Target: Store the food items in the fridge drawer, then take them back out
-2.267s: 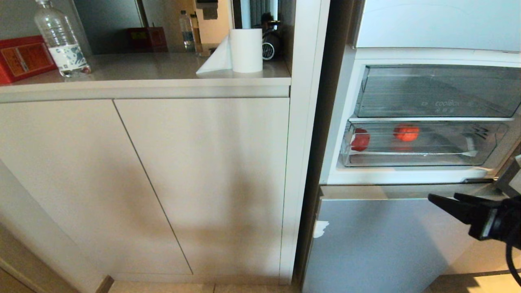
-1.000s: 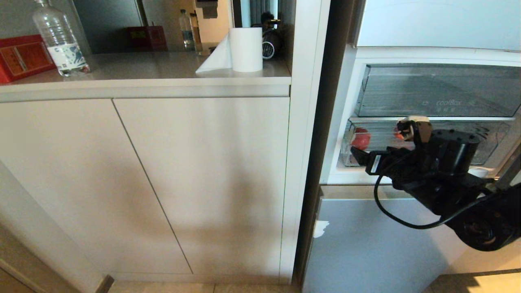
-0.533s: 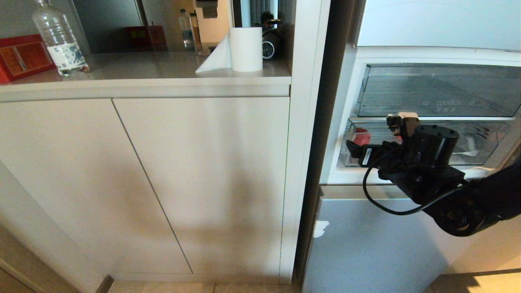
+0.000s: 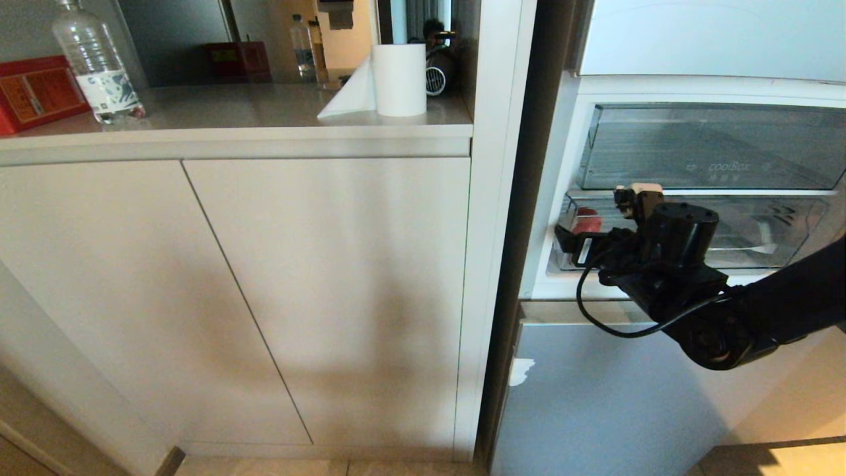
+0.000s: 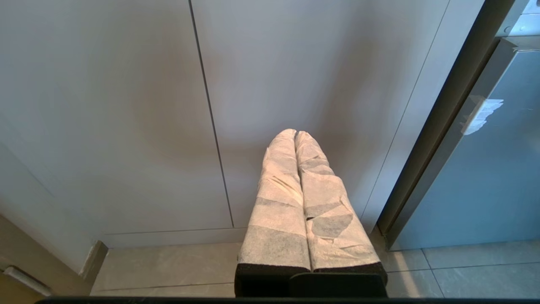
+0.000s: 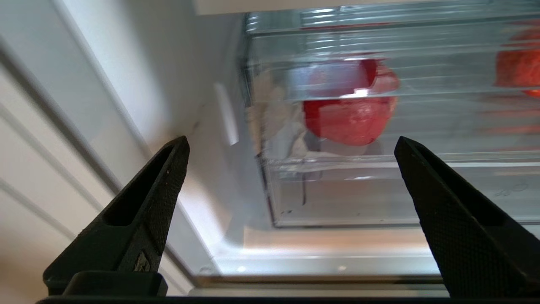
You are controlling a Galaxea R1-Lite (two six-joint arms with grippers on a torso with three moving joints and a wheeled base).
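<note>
The fridge drawer (image 4: 767, 246) is the lower clear one and lies in the open fridge, under a white shelf. One red food item (image 4: 585, 221) rests at its left end and shows through the clear front (image 6: 350, 114). A second red piece (image 6: 519, 63) lies further along the drawer; in the head view my right arm hides it. My right gripper (image 4: 574, 243) hovers just before the drawer's left front corner (image 6: 270, 185), open (image 6: 291, 141), with nothing between its fingers. My left gripper (image 5: 294, 134), wrapped in white, hangs shut low before the cabinet doors.
Above sits another clear drawer with small lettering (image 4: 717, 149). The pale-blue lower fridge door (image 4: 615, 396) is closed below my arm. Left of the fridge, a counter (image 4: 238, 135) carries a paper roll (image 4: 399, 79), a bottle (image 4: 99, 63) and a red box (image 4: 36, 92).
My right arm reached in from the right to the drawer, then slid left and closer to its left end, staying open. It now covers the second red piece in the head view.
</note>
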